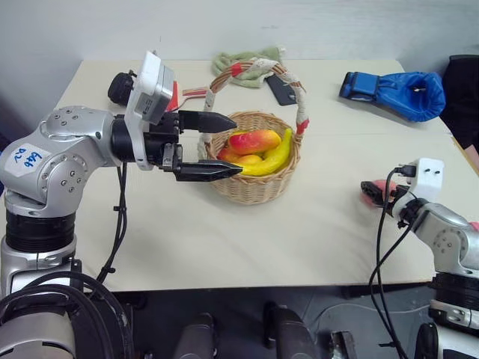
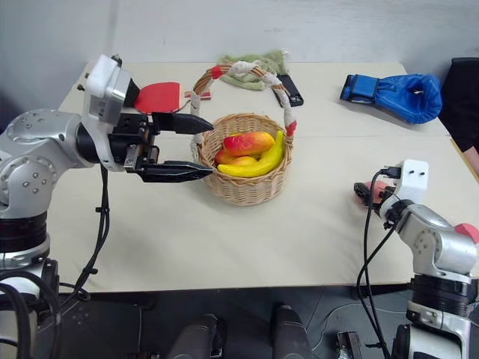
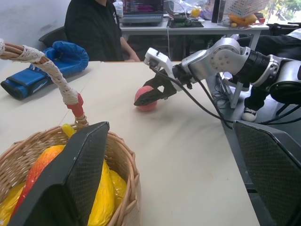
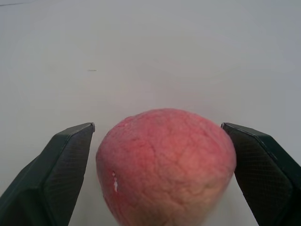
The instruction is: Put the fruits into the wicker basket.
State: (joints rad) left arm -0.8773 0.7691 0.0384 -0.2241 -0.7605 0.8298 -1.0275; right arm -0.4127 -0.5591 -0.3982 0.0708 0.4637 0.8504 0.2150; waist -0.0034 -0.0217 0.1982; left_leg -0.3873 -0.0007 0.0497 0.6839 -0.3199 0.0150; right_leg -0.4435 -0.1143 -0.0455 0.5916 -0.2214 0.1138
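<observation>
Wicker, tan and woven, marks the goal: the wicker basket (image 2: 247, 179) sits near the middle of the table (image 2: 224, 247), its cloth-wrapped handle arching over it. The left gripper (image 2: 191, 146) hangs level at the basket's nine o'clock with fingers spread wide and nothing between them, the tips at the rim. Over at four o'clock from the basket, near the table's right edge, the right gripper (image 4: 160, 165) has its fingers parted on either side of the peach (image 4: 165, 165), which rests on the tabletop; I cannot tell whether the pads touch it.

Risks, as I judge them: the peach is round, so an off-centre squeeze could squirt it out and roll it toward the near edge. On the carry, the fruit or the wrist could clip the tall handle. The left gripper at the rim might also nudge the basket.

Count: one basket; inside it one banana (image 2: 258, 163), one mango (image 2: 249, 142) and at least one small orange fruit (partly buried); one peach outside. Elsewhere: one blue boxing glove (image 2: 393, 93), one red paddle (image 2: 159, 96), one green cloth (image 2: 254, 61).
</observation>
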